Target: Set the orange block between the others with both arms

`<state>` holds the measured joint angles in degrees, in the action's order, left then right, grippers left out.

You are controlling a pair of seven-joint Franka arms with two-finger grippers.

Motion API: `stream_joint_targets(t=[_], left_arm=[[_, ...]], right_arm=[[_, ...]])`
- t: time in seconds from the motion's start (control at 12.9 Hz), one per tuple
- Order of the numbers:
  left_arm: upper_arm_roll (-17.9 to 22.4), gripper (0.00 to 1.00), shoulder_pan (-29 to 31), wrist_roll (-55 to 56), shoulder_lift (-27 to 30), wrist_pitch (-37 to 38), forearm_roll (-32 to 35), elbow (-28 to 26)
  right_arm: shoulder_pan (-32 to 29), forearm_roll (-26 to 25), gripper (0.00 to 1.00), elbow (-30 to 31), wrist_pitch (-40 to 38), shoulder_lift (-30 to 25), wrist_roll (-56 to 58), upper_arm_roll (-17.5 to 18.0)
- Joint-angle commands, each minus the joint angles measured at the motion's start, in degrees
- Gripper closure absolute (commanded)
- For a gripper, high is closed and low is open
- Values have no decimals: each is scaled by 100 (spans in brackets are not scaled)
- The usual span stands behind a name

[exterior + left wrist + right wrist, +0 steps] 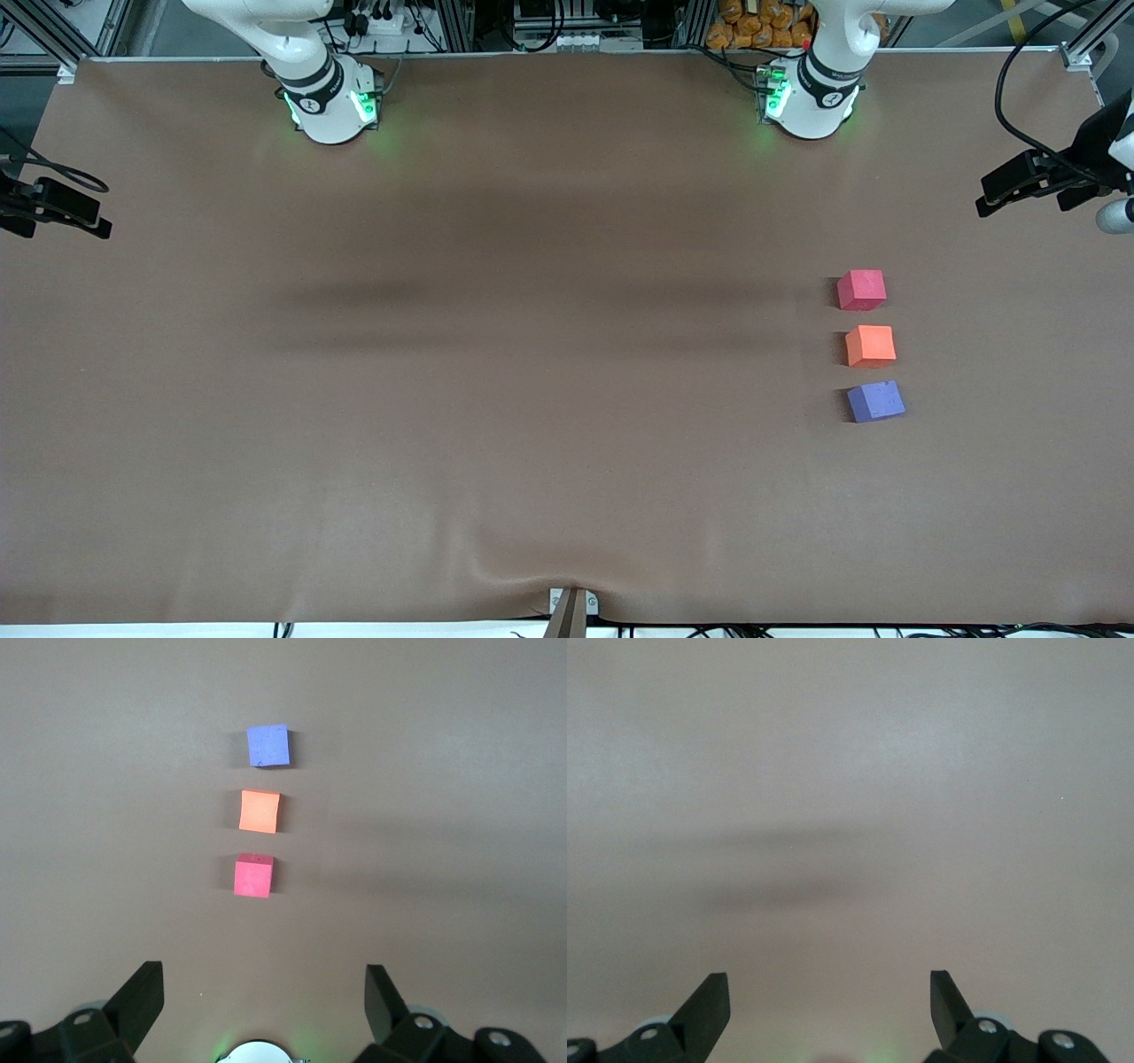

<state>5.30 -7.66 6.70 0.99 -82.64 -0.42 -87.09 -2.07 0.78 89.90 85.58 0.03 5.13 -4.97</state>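
Three cubes are lined up on the desk (532, 354) toward the left arm's end, the orange block (870, 346) set between the red-pink cube (861, 290) and the purple-blue cube (875, 400), while the left pincer (266, 1010) and right pincer (830, 1010) are held wide open and empty above the desk.

Three blocks are lying in a short row on the table (532, 354), toward the left arm's end. The orange block (870, 346) is sitting between the others: the red-pink cube (861, 290) is lying farther from the front camera and the purple-blue cube (875, 401) nearer to it, each just beside it without touching.
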Motion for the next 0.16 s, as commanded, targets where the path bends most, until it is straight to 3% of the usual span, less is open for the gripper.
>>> stream_joint_targets(t=[0.0,0.08], left_arm=[[-11,0,-16,7,-20,37,139,96],[-11,0,-16,7,-29,37,139,87]], right_arm=[[-66,45,0,-8,20,-12,76,32],[-66,45,0,-8,20,-12,76,32]])
